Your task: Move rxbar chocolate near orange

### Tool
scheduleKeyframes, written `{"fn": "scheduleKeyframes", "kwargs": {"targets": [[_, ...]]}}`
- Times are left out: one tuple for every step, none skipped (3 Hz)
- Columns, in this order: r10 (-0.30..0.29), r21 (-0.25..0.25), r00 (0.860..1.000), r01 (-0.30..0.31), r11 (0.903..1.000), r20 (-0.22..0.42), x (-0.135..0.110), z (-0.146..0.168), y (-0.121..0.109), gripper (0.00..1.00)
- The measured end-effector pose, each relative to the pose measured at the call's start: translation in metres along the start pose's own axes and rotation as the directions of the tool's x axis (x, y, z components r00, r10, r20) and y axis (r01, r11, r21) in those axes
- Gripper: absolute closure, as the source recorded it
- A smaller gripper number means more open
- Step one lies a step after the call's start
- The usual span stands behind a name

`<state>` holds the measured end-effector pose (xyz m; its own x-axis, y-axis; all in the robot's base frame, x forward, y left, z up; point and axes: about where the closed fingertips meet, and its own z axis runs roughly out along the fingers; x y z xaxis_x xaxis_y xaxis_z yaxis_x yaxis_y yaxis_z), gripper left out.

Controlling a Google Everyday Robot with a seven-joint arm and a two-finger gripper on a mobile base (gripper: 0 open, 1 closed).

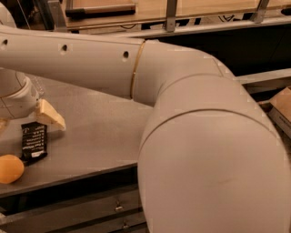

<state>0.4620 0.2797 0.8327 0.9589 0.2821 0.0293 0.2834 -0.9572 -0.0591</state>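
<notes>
The arm (204,136) wears a smooth off-white plastic shell with a soft satin sheen. The hand (31,129), at the left edge just above the tabletop (104,136), has the same pale casing, and its finger (50,119) is matt cream. The tabletop is dull grey and finely speckled; metal or laminate, I cannot tell. The rxbar chocolate (34,142) lies in a black, faintly glossy film wrapper. The orange (9,168) has a matt skin. Behind are pale bare wood boards (218,7) and a brushed metal rail (204,27).
</notes>
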Motion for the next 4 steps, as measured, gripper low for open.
{"fn": "scheduleKeyframes", "kwargs": {"targets": [[0.0,0.0,1.0,0.0,1.0,0.0,0.0,0.0,0.0,0.0],[0.019,0.022,0.999,-0.018,0.9996,-0.034,0.007,-0.021,0.001,0.0],[0.087,0.047,0.99,-0.082,0.9955,-0.111,0.023,-0.065,0.004,0.0],[0.087,0.06,0.989,-0.081,0.9949,-0.118,0.025,-0.065,0.001,0.0]]}}
